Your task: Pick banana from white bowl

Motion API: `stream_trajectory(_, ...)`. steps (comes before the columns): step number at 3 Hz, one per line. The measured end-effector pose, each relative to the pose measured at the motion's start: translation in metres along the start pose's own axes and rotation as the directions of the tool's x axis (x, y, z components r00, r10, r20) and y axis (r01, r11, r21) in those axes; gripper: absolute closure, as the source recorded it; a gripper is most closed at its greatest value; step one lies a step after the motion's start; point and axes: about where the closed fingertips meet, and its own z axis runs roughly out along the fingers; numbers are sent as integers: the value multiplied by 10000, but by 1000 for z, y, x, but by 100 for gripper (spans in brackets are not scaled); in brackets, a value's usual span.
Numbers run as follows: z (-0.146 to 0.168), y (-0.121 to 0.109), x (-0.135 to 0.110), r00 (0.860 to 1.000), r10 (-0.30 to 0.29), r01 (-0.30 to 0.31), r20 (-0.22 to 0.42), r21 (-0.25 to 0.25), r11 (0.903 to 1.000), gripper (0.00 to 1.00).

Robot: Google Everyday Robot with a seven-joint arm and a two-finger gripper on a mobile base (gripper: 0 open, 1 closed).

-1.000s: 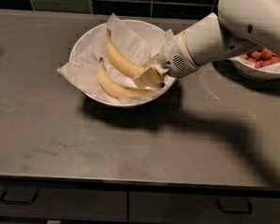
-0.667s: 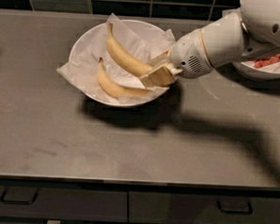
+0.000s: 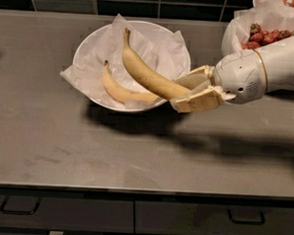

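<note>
The banana (image 3: 148, 73), thick and fairly straight with a dark stem tip pointing up-left, is held by its lower end in my gripper (image 3: 186, 93), which is shut on it. It hangs tilted above the right rim of the white bowl (image 3: 91, 43), lifted off the crinkled paper liner. My white arm reaches in from the right. A slimmer, curved banana (image 3: 119, 91) still lies in the bowl.
A second white bowl with red strawberries (image 3: 266, 33) stands at the back right, just behind my arm. The grey counter (image 3: 86, 146) runs to a front edge with drawers below. A dark tiled wall is behind.
My gripper has risen and moved right with the banana, lifting it out of the bowl. The slimmer banana stayed in place.
</note>
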Motion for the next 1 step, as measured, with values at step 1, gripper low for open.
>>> stream_trajectory(1, 0, 0, 0, 10000, 0, 0, 0, 0, 10000, 100)
